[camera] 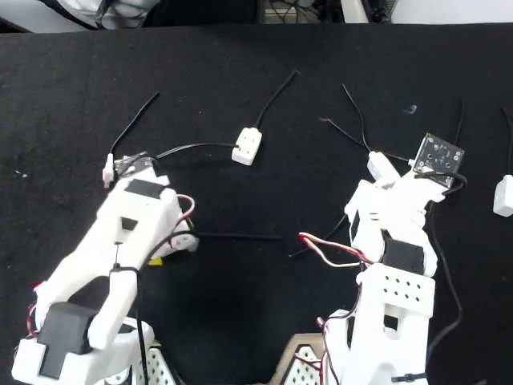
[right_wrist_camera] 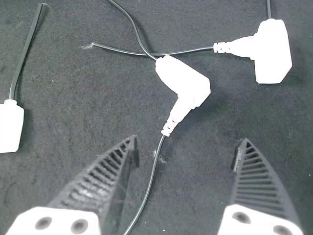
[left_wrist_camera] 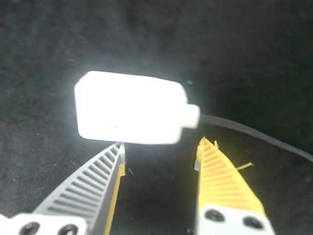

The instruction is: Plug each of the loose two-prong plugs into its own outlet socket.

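Two white robot arms reach over a black table (camera: 240, 80). On the left, the left gripper (left_wrist_camera: 159, 147) has its fingers spread just short of a white block (left_wrist_camera: 129, 107) on a black cord. On the right, the right gripper (right_wrist_camera: 188, 142), also spread, faces an angled plug (right_wrist_camera: 183, 88). A second plug (right_wrist_camera: 271, 49) lies beyond it. A small white box (camera: 247, 146) on a cord lies far centre.

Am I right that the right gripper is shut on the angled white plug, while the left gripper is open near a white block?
Not quite: the right wrist view shows the right gripper open, the angled plug lying free beyond its fingertips. The left gripper is indeed open near a white block.
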Robot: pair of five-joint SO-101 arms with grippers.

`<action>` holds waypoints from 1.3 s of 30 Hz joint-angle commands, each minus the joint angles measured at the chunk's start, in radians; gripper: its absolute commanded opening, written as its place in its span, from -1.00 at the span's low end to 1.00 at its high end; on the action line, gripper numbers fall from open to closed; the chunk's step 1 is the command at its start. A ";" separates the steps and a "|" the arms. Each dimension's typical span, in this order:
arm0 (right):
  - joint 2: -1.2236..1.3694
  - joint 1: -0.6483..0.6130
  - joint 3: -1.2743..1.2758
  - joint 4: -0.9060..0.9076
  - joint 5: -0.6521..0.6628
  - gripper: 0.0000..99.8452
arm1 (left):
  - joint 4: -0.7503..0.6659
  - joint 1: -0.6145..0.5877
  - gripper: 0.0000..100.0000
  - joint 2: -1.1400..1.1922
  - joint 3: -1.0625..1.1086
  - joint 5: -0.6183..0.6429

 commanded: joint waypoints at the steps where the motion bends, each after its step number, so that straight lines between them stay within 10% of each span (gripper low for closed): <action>1: -0.030 0.015 -0.005 -0.009 -0.003 -0.40 | -0.049 -0.094 -0.51 0.011 -0.087 0.012; 11: -0.030 0.015 -0.005 -0.009 -0.003 -0.40 | -0.430 -0.283 -0.52 0.198 -0.189 0.012; 23: -0.030 0.015 -0.005 -0.012 -0.003 -0.40 | -0.379 -0.223 -0.52 0.147 -0.317 0.021; 39: -0.030 0.015 -0.005 -0.009 -0.003 -0.40 | -0.468 -0.166 -0.52 0.440 -0.453 0.341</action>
